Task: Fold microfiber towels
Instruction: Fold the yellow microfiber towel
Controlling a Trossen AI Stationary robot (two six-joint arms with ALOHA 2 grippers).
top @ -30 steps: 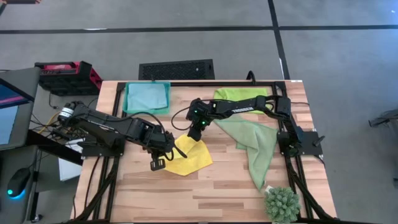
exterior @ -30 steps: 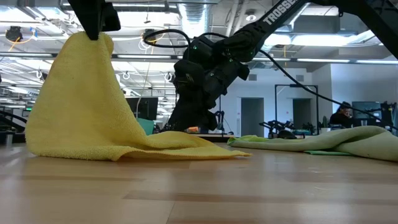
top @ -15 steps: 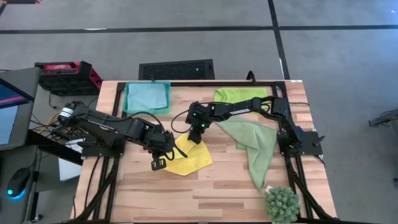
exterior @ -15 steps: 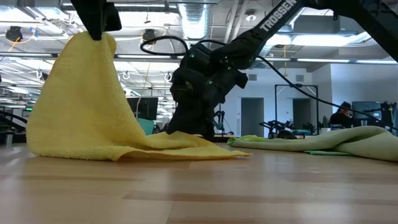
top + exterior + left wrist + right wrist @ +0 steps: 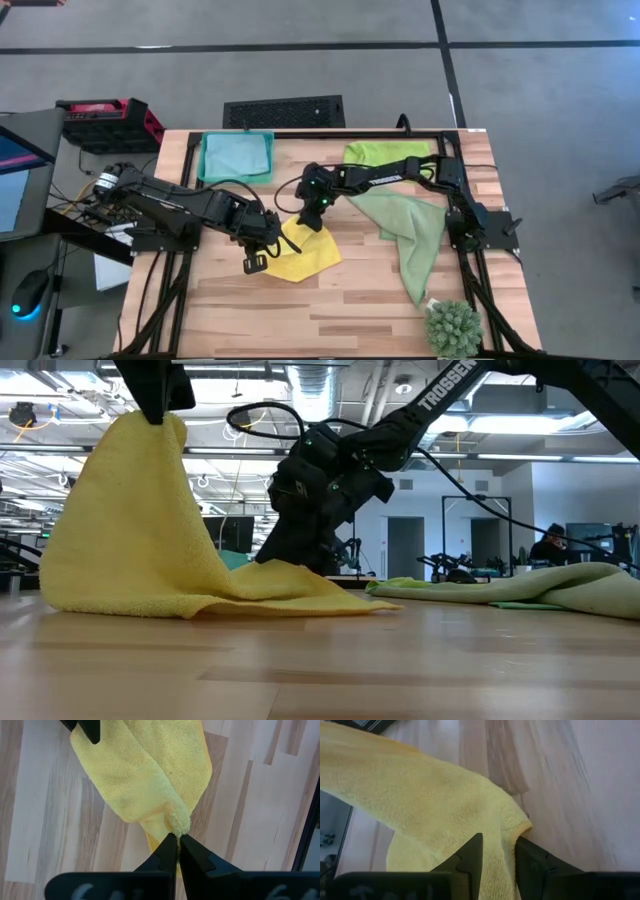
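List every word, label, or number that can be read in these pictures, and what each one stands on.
"TROSSE": white letters on the right arm, low view; the word runs out of the picture.
Pale marks near the left wrist camera: too blurred to read.
Yellow towel, table: no text.

Even overhead light, soft shadows. Low view: ceiling strip lights glare above the right gripper (image 5: 300, 555). Right wrist view: tabletop (image 5: 560, 780) beyond the fingers blurred, washed pale.
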